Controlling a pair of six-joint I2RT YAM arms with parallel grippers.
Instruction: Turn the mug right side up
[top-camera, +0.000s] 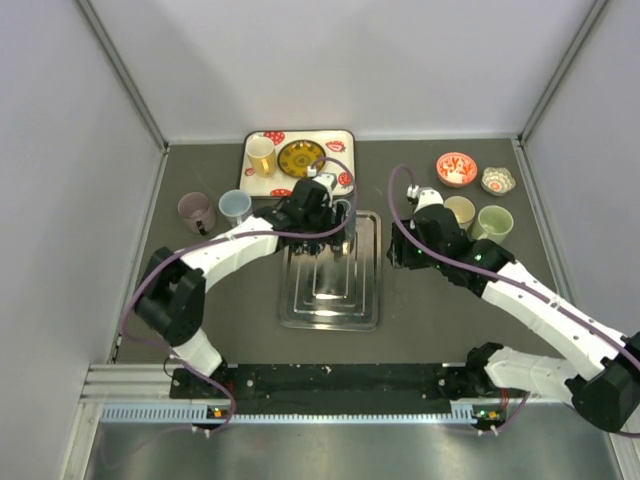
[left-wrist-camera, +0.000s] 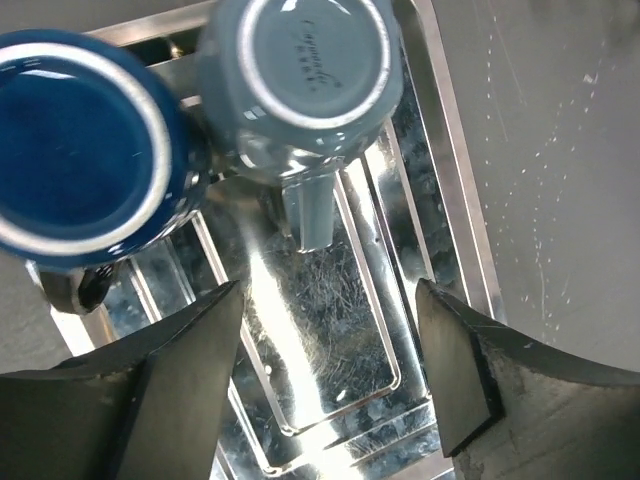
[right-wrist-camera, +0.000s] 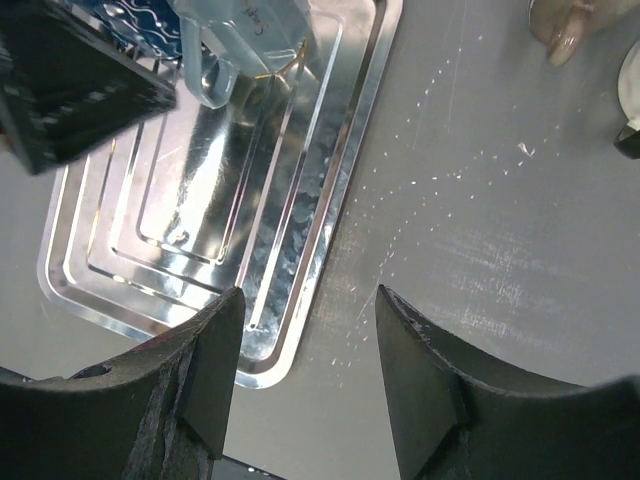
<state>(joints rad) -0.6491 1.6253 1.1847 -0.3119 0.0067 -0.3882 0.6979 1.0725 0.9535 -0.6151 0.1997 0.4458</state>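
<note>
- We found the left gripper (left-wrist-camera: 328, 300) released and empty; the inverted grey mug (left-wrist-camera: 300, 70) stood ahead of its jaws, handle toward their gap, suiting a handle grasp.
- The right gripper (right-wrist-camera: 310, 300), released, hung clear beside the steel tray (right-wrist-camera: 340, 180).

Mug (left-wrist-camera: 310, 70) beside second mug (left-wrist-camera: 75, 140) on metal tray (top-camera: 330, 295), far end — second tray (top-camera: 310, 133) behind, cups (top-camera: 235, 206) left, bowls (top-camera: 456, 168) right.
</note>
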